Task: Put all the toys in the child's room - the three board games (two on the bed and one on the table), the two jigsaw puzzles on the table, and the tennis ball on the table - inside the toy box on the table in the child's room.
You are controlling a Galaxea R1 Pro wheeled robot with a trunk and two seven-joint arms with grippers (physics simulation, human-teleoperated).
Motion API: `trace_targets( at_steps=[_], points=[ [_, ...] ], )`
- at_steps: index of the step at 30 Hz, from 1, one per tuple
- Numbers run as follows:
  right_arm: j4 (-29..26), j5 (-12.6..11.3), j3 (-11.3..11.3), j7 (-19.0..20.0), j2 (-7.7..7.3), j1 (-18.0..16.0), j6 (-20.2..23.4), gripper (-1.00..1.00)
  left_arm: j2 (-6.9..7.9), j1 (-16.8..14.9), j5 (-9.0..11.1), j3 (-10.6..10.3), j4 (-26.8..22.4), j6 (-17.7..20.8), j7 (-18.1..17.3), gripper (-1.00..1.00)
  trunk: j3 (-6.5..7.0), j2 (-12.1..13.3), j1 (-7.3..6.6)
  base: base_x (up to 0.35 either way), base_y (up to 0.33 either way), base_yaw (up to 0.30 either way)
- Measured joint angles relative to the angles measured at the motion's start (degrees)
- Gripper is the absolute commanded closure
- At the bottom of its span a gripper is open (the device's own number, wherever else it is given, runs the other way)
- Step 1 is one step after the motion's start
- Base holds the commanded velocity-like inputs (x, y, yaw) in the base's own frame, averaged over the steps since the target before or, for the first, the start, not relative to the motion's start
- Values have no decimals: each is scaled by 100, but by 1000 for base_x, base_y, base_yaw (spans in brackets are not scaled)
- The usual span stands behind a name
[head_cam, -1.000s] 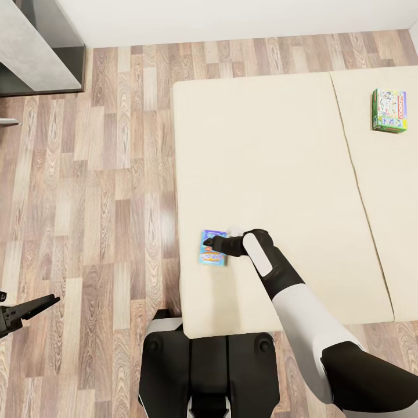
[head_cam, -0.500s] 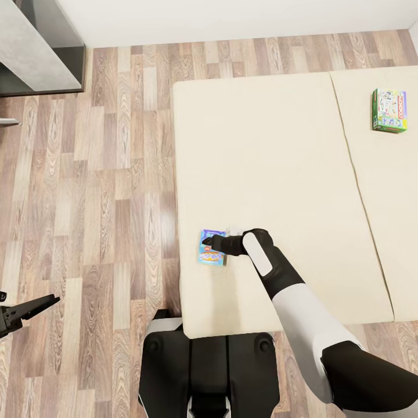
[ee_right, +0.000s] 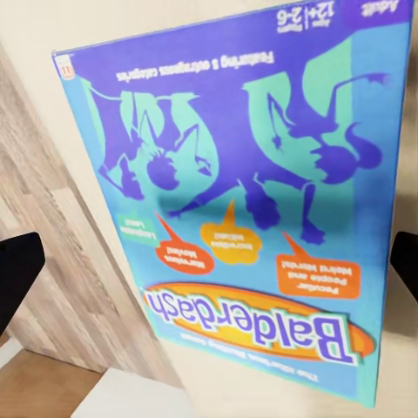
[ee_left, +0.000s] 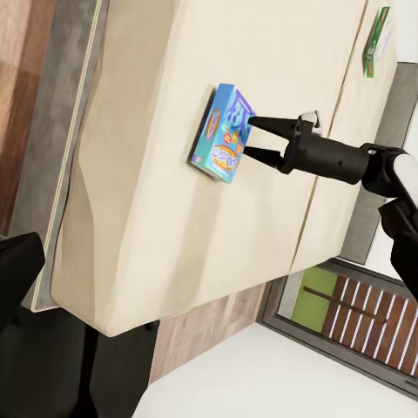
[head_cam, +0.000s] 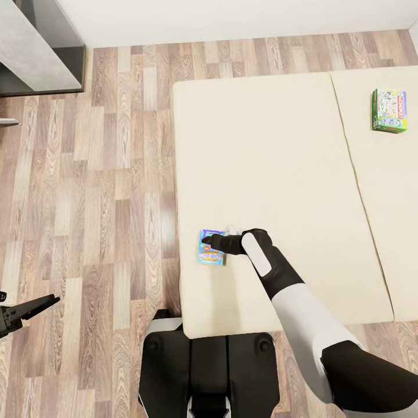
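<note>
Right gripper (head_cam: 210, 244) is reaching left across the near left corner of the bed (head_cam: 278, 145), jaws spread wide and straddling the blue-purple board game (head_cam: 212, 248). The box lies flat on the mattress, close to the left edge. In the right wrist view the cover (ee_right: 235, 200) sits between the two fingertips (ee_right: 16, 274), one at each side, neither clearly touching yet, so I'd call this pre-grasp: aligned across the box's width, not closed. The left wrist view shows the same, with the open fingers (ee_left: 270, 124) bracketing the box end (ee_left: 225, 132).

Left gripper (head_cam: 23, 310) hangs low over the wood floor (head_cam: 87, 174), far left, parked out of the way; can't tell its jaw state.

Second, green-edged board game (head_cam: 389, 110) lies flat at the far right of the bed, well apart, probably the next pick.
</note>
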Motion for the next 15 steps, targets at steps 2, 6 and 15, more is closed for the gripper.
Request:
trace_targets(
  at_steps=[2,6,15],
  points=[
    [3,-1,1,1,0,0,-17,-100,0,0,0,0,-1,0,0,-100,0,0,0,0,0,0],
    [6,-2,23,5,0,4,-61,-100,0,0,0,0,-3,0,0,-100,0,0,0,0,0,0],
    [7,-1,116,8,0,0,-130,-100,0,0,0,0,0,0,0,-100,0,0,0,0,0,0]
  ],
)
